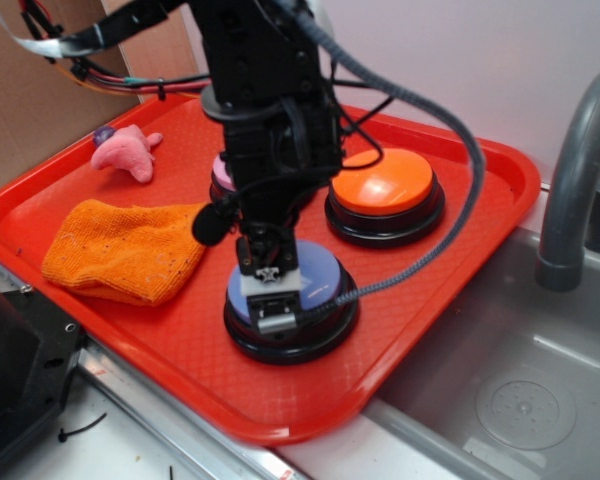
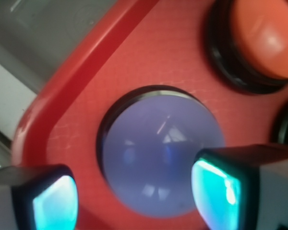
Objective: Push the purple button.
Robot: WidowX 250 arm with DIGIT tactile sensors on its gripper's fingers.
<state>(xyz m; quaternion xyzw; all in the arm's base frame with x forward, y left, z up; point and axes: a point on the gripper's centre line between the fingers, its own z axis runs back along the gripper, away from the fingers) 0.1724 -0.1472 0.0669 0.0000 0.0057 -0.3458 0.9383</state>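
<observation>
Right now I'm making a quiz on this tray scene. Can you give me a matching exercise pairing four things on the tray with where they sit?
Things:
1. purple button
2. orange button
3. orange cloth
4. pink plush toy

Places:
A. far left of the tray, behind the cloth
B. directly under the gripper
C. far right, nearest the faucet
D. left side, near the tray's front edge

Pairs: 1-B, 2-C, 3-D, 4-A

Periwinkle purple button [image 1: 320, 275], orange button [image 1: 385, 182], red tray [image 1: 480, 200], orange cloth [image 1: 120, 250]
</observation>
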